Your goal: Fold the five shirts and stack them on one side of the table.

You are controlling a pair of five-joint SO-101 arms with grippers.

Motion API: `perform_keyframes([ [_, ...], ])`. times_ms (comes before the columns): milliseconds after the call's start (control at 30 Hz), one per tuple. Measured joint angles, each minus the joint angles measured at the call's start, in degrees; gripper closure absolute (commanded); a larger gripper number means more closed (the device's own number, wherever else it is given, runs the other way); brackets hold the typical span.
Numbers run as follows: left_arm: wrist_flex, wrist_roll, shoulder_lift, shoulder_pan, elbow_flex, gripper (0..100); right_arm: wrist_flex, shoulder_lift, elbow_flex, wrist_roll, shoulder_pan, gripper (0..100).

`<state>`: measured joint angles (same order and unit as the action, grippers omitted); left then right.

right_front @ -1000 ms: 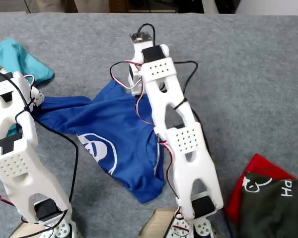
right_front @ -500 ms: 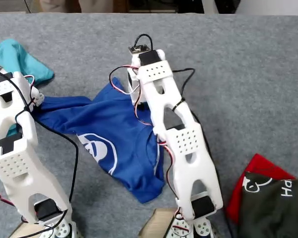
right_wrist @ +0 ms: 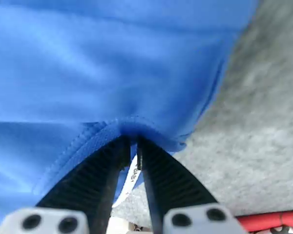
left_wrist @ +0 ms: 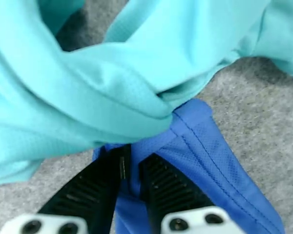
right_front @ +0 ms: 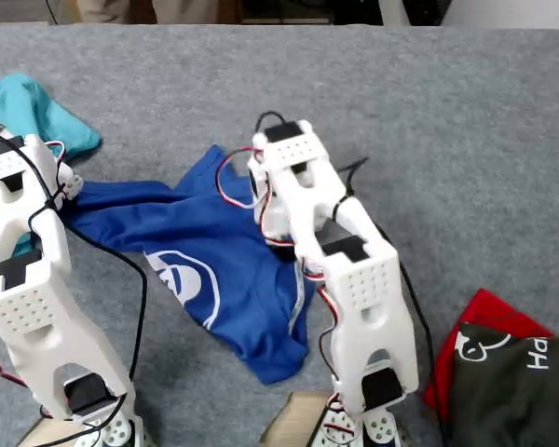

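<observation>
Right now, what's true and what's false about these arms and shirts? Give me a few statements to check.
The left fingers pinch the blue shirt. True.
The right fingers are open and hold nothing. False: they are shut on the blue shirt's edge.
The teal shirt lies next to the red shirt. False: they lie at opposite sides of the table.
A dark shirt lies partly over the red shirt. True.

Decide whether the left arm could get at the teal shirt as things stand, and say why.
Probably yes for reach: the teal shirt lies right beside the left end effector. But that end effector is shut on the blue shirt, so it would likely have to let go first.
</observation>
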<state>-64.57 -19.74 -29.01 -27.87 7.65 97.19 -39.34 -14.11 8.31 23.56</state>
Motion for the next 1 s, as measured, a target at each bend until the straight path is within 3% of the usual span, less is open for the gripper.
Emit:
perform_keyframes([
  [167,0.0,0.0,0.0,0.0,0.0,98,-5.3,10.5,15.4,-0.3,0.0,94.7],
  [400,0.0,0.0,0.0,0.0,0.0,98,-12.7,22.0,39.7,-6.1,0.2,94.7],
  [600,0.0,-0.1,0.0,0.0,0.0,98,-13.5,28.5,49.8,-11.8,0.3,94.5],
  [800,0.0,0.1,0.0,0.0,0.0,98,-4.5,38.2,44.2,-17.9,0.2,94.5],
  [1000,0.0,0.1,0.0,0.0,0.0,98,-4.0,41.4,22.9,-14.2,-0.1,94.2],
])
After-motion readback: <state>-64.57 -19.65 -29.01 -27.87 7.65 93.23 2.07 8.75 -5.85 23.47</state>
